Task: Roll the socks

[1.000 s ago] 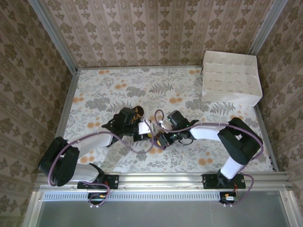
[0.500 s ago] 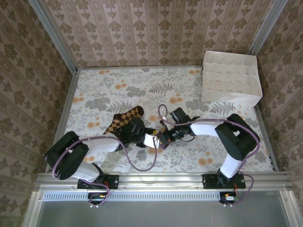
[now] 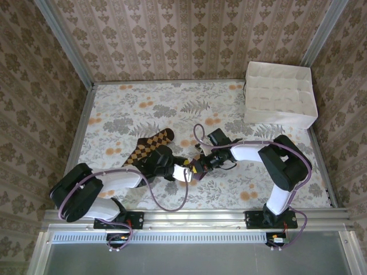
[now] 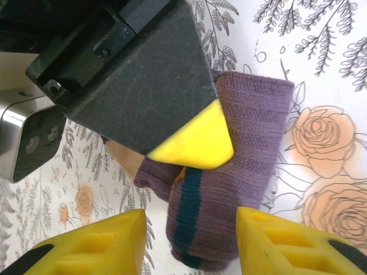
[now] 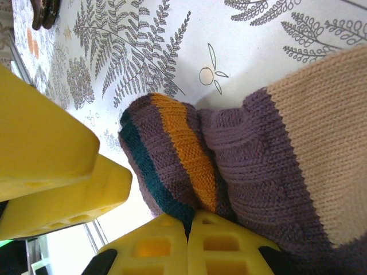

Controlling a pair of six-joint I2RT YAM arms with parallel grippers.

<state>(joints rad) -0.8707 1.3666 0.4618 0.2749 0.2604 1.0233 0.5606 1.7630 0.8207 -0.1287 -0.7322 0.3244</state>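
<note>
The purple sock [image 4: 241, 143], with a teal and an orange stripe [image 5: 189, 154] and a beige part, lies folded on the floral table. My right gripper [image 5: 188, 226] is shut on the fold's edge; its black, yellow-tipped finger [image 4: 192, 143] lies over the sock in the left wrist view. My left gripper [image 4: 192, 240] is open, with the rolled end of the sock between its fingers and a gap on the left side only. Seen from above, the left gripper [image 3: 188, 172] and the right gripper [image 3: 199, 167] meet at mid-table. The brown sock [image 3: 150, 144] with orange checks lies flat behind the left arm.
A white compartmented box [image 3: 280, 102] stands at the back right corner. Patterned walls close in the table [image 3: 143, 103] on three sides. The left gripper's yellow fingers [image 5: 46, 143] sit close beside the right gripper.
My left arm has come off most of the brown sock, and its gripper has moved lower at the purple sock. The right gripper stays shut on that sock and has shifted slightly.
</note>
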